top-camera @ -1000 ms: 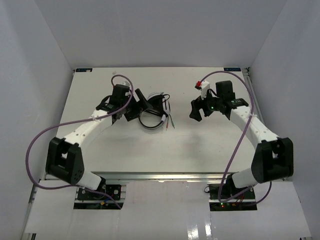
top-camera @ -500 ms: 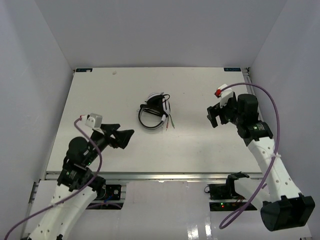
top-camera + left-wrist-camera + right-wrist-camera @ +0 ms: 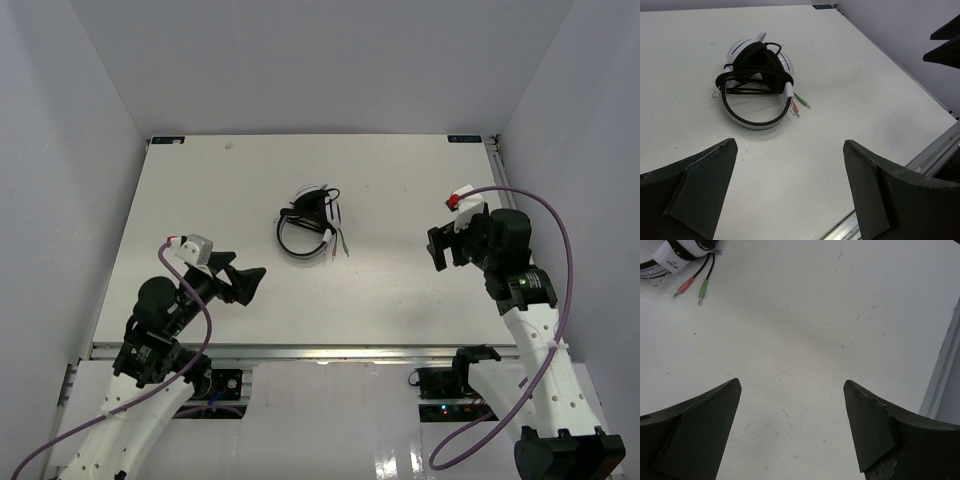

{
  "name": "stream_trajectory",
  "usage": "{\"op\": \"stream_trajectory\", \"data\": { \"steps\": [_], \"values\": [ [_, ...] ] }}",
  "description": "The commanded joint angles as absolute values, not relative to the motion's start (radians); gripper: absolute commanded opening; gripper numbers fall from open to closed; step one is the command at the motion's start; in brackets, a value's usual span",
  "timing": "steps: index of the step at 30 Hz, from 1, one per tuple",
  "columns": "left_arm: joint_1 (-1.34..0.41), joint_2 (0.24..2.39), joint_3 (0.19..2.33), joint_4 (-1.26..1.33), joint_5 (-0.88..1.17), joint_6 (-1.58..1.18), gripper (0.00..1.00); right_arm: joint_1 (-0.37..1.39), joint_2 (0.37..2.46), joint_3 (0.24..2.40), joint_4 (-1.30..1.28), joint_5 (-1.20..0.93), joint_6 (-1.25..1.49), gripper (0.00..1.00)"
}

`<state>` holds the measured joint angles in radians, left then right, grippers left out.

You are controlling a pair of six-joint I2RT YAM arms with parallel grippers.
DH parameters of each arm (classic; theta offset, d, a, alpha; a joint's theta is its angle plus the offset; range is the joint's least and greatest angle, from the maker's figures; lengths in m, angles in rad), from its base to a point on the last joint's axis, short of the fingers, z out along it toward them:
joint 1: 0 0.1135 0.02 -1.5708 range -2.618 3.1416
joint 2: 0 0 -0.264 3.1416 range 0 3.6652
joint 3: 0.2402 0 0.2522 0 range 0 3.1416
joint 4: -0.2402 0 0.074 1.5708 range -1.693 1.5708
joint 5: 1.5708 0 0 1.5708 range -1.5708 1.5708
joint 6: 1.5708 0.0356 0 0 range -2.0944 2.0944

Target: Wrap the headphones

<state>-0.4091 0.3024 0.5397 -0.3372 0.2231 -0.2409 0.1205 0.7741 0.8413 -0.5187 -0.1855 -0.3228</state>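
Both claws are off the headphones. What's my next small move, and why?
Probably nothing more than parking: the cable looks wound around the headphones, only its plugs poking out, and the left claw and right claw are open, clear of them.

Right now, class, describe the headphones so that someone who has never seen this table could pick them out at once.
Start with the white table. Near its middle lie the headphones. They are the only loose thing on it: white earcups with black pads, a thin black cable looped over them, ending in red and green plugs.
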Motion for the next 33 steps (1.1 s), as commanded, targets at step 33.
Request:
{"op": "stream_trajectory", "data": {
  "steps": [33],
  "values": [
    [-0.41, 0.294, 0.525, -0.359, 0.209, -0.239, 0.98, 0.081, 0.729, 0.801, -0.489, -0.282, -0.283, 0.9]
  ]
}}
